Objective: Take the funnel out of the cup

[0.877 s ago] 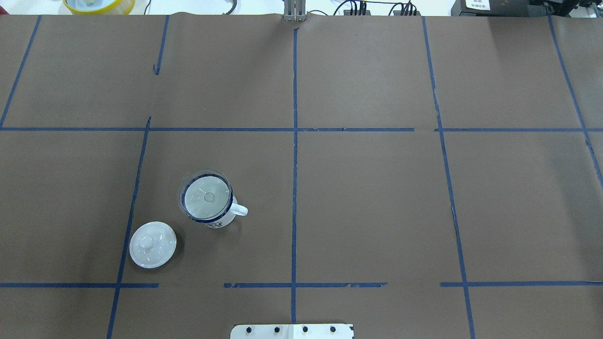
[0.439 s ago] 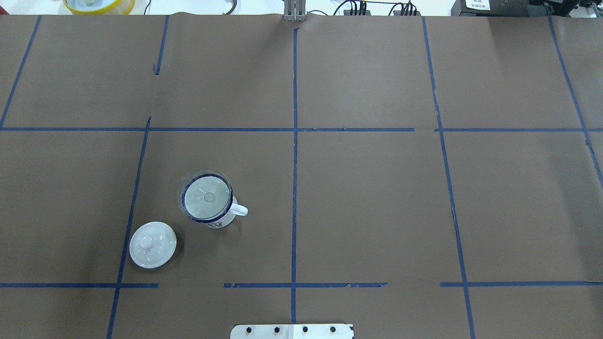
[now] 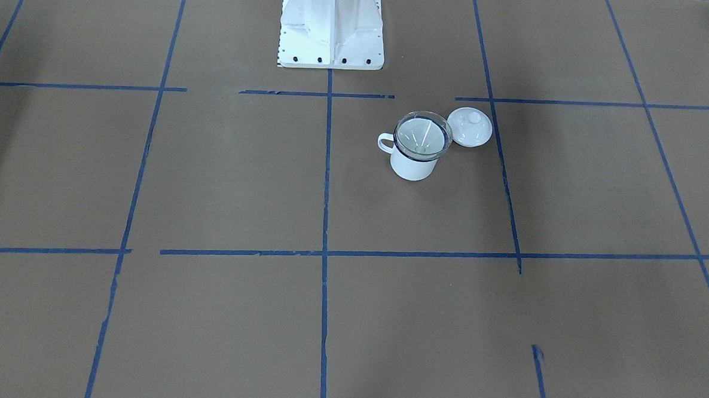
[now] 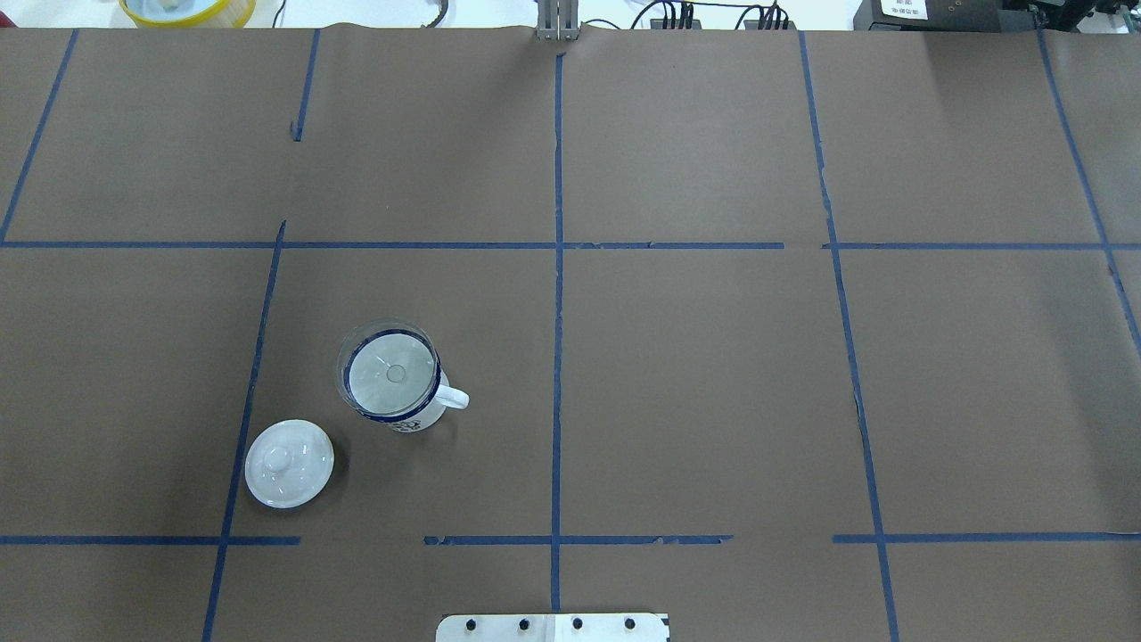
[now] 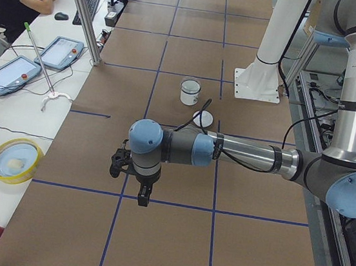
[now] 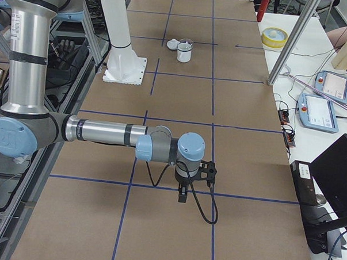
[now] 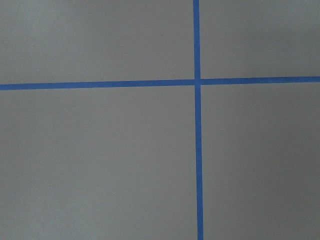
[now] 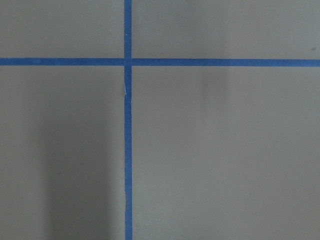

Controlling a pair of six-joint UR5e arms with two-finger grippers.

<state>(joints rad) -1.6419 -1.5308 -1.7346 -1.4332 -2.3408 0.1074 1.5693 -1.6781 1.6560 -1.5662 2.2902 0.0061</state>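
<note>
Brown paper covers the tabletop [image 4: 713, 357], ruled into large squares by blue tape lines [image 4: 557, 374]. Seen from overhead, the cup [image 4: 415, 419] stands upright at about 8 o'clock from the middle of the paper, with its loop handle pointing to about 4 o'clock. The funnel [image 4: 392, 374] sits in the cup's mouth. Its clear cone rests on the dark blue rim, overlapping it slightly toward 11 o'clock, and its spout hole shows at the centre. It has not been lifted out.

A white domed lid [image 4: 289, 464] with a knob lies on the paper at about 8 o'clock from the cup, near it but not touching.

In the front-facing view the white robot base [image 3: 332, 24] stands at 12 o'clock, and the cup and lid lie at about 5 o'clock from it.

The left pincer [image 5: 143, 199] hangs pointing down over a tape crossing, well apart from the cup. Whether it is released or clenched cannot be told. The right pincer [image 6: 183, 195] hangs the same way at the opposite end of the tabletop, and its state cannot be told either. Both wrist cameras show only paper and crossed tape.
</note>
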